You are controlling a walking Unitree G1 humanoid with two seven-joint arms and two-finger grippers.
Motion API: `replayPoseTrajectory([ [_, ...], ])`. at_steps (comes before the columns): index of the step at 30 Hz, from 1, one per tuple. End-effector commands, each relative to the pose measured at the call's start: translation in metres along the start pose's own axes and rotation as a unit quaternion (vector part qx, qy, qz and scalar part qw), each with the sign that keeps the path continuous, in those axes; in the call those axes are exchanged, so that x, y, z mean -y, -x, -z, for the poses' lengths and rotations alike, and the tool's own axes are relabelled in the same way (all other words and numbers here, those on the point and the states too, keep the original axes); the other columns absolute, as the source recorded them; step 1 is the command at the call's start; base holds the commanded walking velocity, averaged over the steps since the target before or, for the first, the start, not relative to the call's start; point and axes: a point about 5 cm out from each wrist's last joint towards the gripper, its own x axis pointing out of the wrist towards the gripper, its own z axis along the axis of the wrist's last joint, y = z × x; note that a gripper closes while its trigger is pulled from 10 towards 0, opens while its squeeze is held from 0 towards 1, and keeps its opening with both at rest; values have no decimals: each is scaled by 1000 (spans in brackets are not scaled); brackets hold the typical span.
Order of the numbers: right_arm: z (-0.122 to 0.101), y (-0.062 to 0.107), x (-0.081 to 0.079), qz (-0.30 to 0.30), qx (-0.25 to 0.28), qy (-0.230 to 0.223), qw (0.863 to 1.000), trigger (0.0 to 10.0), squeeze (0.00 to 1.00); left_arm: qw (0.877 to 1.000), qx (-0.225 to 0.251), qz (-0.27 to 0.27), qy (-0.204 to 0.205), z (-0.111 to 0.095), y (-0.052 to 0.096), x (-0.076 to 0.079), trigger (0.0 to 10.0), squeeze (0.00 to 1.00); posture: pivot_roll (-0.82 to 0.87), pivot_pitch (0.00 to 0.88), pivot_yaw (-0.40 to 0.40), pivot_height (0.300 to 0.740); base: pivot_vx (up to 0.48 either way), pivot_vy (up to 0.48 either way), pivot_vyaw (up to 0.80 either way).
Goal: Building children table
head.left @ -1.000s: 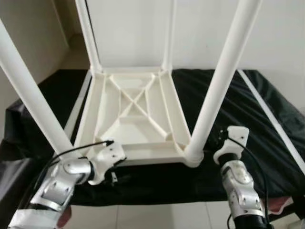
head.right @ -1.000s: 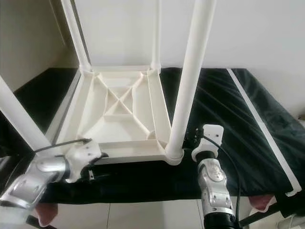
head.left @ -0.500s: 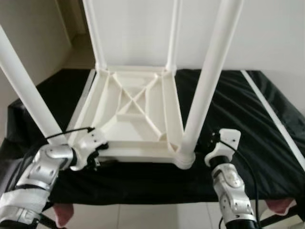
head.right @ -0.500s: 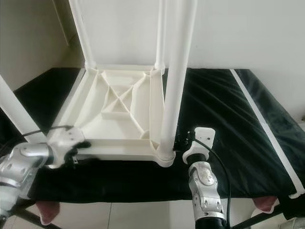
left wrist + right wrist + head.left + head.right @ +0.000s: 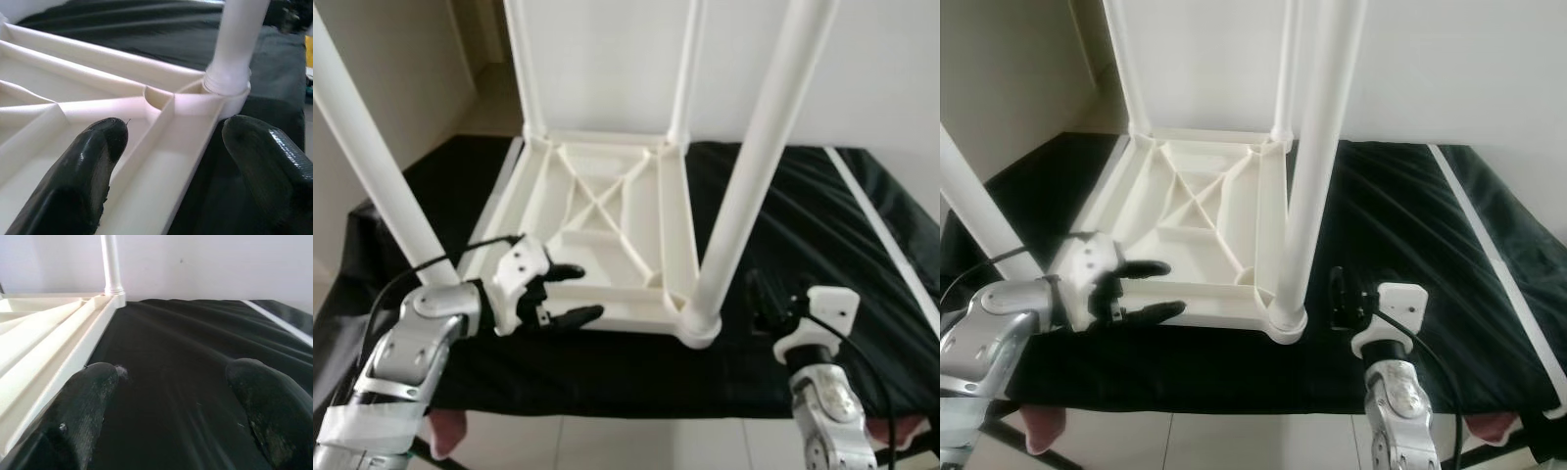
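A white plastic children's table (image 5: 597, 211) lies upside down on a black cloth (image 5: 803, 215), with its four legs pointing up. My left gripper (image 5: 574, 294) is open at the table's near rim, one finger above the rim and one in front of it. In the left wrist view the rim (image 5: 166, 161) runs between the two fingers (image 5: 98, 161), with the near right leg's socket (image 5: 227, 85) just beyond. My right gripper (image 5: 766, 299) is open over the cloth, just right of the near right leg (image 5: 754, 166), holding nothing. The right wrist view has the table's side rim (image 5: 49, 342) beside its fingers (image 5: 88, 401).
The near left leg (image 5: 372, 166) rises close above my left arm. A white strip (image 5: 891, 245) crosses the cloth at the right. A pale wall stands behind the table, and tiled floor (image 5: 636, 441) lies in front of the cloth's near edge.
My left gripper has risen and turned, and its fingers now show spread apart. The right gripper sits further right of the leg. The camera shifted.
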Motion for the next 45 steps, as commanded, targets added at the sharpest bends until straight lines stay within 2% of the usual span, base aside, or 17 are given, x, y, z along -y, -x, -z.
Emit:
replayPoseTrajectory([
  [1,-3,4,3,3,-1,2,1000,10000,0,998,5,-69,-5,1,1,-10,10000,0,-31,0,-14,740,0,0,0],
  [4,-7,13,6,-4,0,6,1000,10000,0,993,13,-117,-12,0,-2,-15,10000,0,-33,0,-12,740,0,0,0],
  [6,-11,25,5,-46,-7,3,999,10000,0,985,23,-172,9,0,-8,-21,10000,0,-38,0,-7,740,0,0,0],
  [8,-13,31,3,-72,-14,-8,997,10000,0,978,25,-207,11,0,-11,-25,10000,0,-44,0,-1,740,0,0,0],
  [10,-13,31,3,-72,-14,-8,997,10000,0,978,25,-207,11,0,-11,-25,10000,0,-44,0,-1,740,0,0,0],
  [11,-14,34,1,-84,-18,0,996,10000,0,977,21,-210,28,2,-12,-25,10000,0,-44,0,0,740,0,0,0],
  [12,-14,34,1,-84,-18,0,996,10000,0,977,21,-210,28,2,-12,-25,10000,0,-44,0,0,740,0,0,0],
  [14,-16,40,-6,-123,-30,7,992,10000,0,975,23,-216,52,2,-19,-21,10000,0,-44,0,3,740,0,0,0],
  [16,-17,41,-7,-136,-32,13,990,10000,0,974,29,-221,49,0,-20,-19,10000,0,-41,1,5,740,0,0,0],
  [17,-19,43,-9,-167,-39,25,985,10000,0,975,27,-215,43,1,-22,-17,10000,0,-38,3,2,740,0,0,0],
  [20,-23,39,-10,-201,-43,30,978,10000,0,978,19,-207,30,5,-23,-13,10000,0,-42,2,6,740,0,0,0],
  [26,-32,41,-23,-270,-52,11,962,10000,0,983,18,-183,18,3,-20,-11,10000,0,-36,0,4,740,0,0,0],
  [31,-33,37,-37,-290,-48,-5,956,10000,0,984,-15,-180,0,9,-15,-14,10000,0,-31,0,0,740,0,0,0],
  [39,-30,30,-46,-274,-38,-21,961,10000,0,972,-2,-237,-2,7,-22,-18,10000,0,-24,0,-8,740,0,0,0],
  [42,-28,30,-50,-274,-42,-31,960,10000,0,968,20,-250,18,4,-29,-14,10000,0,-22,0,-9,740,0,0,0],
  [43,-25,33,-50,-278,-51,-40,959,10000,0,967,41,-245,54,4,-34,-9,10000,0,-22,0,-6,740,0,0,0],
  [45,-25,34,-49,-280,-53,-39,958,10000,0,967,48,-243,67,4,-36,-7,10000,0,-25,0,-4,740,0,0,0],
])
